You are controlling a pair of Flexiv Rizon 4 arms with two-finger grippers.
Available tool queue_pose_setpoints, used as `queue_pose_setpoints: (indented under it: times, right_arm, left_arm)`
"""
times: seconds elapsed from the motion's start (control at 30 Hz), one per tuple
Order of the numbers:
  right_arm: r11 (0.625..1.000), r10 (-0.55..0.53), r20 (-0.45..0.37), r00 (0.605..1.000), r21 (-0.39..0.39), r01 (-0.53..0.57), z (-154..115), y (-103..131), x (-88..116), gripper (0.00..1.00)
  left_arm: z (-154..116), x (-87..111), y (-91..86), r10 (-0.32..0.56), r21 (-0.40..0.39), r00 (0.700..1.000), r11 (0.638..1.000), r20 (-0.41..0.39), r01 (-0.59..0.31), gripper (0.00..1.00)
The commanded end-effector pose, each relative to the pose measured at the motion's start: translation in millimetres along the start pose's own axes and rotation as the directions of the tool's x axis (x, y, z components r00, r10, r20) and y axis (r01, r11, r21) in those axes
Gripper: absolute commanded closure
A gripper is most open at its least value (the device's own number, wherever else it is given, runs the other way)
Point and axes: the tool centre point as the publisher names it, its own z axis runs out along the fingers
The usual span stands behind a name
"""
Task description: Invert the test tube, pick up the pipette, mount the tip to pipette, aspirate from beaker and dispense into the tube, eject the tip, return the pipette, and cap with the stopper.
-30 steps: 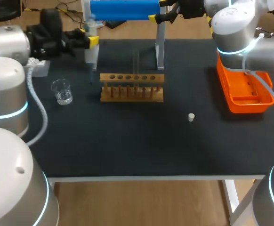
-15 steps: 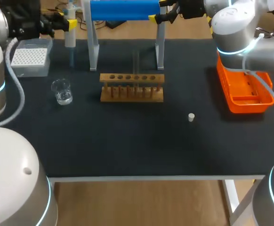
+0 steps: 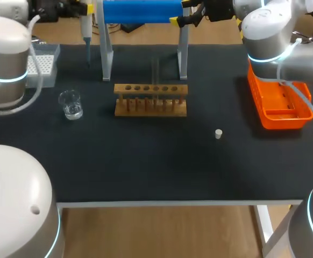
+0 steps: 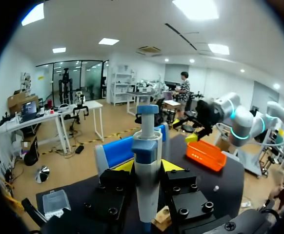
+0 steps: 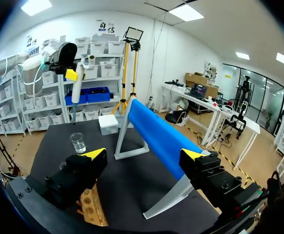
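Far left, left gripper (image 4: pixel 148 168) pinches the pipette (image 4: pixel 146 146) mid-body, likely light, stiff, slick; right gripper (image 5: pixel 143 155) gapes empty.

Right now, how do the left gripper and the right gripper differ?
The left gripper is shut on the upright pipette; the right gripper is open and empty. The left gripper hangs near the tip box at the table's far left; the right gripper is by the blue stand's right end. Both are yellow-tipped and raised off the table.
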Motion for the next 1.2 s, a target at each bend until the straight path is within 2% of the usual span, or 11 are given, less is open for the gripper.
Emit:
queue_pose_setpoints:
  times: [0.03,0.3,0.43,0.63,0.87,1.2]
  right_arm:
    - [1.0,0.0,-0.004,1.0,0.004,0.0,-0.7,0.6,-0.9,0.0]
    - [1.0,0.0,-0.004,1.0,0.004,0.0,-0.7,0.6,-0.9,0.0]
    - [1.0,0.0,-0.004,1.0,0.004,0.0,-0.7,0.6,-0.9,0.0]
    - [1.0,0.0,-0.004,1.0,0.004,0.0,-0.7,0.6,-0.9,0.0]
    - [1.0,0.0,-0.004,1.0,0.004,0.0,-0.7,0.6,-0.9,0.0]
    - [1.0,0.0,-0.004,1.0,0.004,0.0,-0.7,0.6,-0.9,0.0]
  left_arm:
    - [45.5,-4.3,-8.4,-0.016,-0.077,0.999,0.997,0.029,0.018,1.0]
    - [73.9,-14.2,-17.7,-0.025,-0.098,0.994,0.994,0.107,0.036,1.0]
    - [82.4,-19.4,-20.7,-0.029,-0.102,0.983,0.994,0.183,0.049,1.0]
    - [92.7,-26.8,-23.9,-0.043,-0.098,0.954,0.992,0.296,0.075,1.0]
    - [103.2,-30.4,-19.8,-0.054,-0.103,0.911,0.989,0.409,0.105,1.0]
    - [118.1,-31.7,-9.5,-0.064,-0.108,0.869,0.985,0.49,0.133,1.0]
